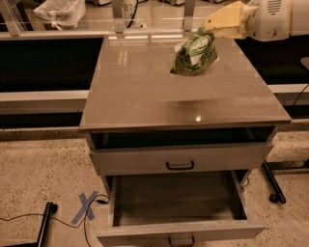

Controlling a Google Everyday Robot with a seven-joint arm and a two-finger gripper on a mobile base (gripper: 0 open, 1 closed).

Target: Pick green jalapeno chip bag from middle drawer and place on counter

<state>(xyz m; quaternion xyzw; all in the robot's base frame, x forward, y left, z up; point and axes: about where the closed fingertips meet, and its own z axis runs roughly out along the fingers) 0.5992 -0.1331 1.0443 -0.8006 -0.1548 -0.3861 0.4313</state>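
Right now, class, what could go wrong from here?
The claw is opening at the green jalapeno chip bag tilted over the counter. If it is released from there, it may tumble or slide on the glossy top. It hangs toward the back right, so a slide might carry it off.

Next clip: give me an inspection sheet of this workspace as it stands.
Surface: counter, glossy, showing reflections.
Job's things: green jalapeno chip bag at the counter's back right; whether it touches the counter, cannot tell. middle drawer pulled open.
Clutter: white plastic bag behind the counter.
Grippers: gripper at the bag's top, opening.
Cables: dark cable on the floor, left of the drawers.
Surroundings: blue tape cross on the floor; top drawer shut.
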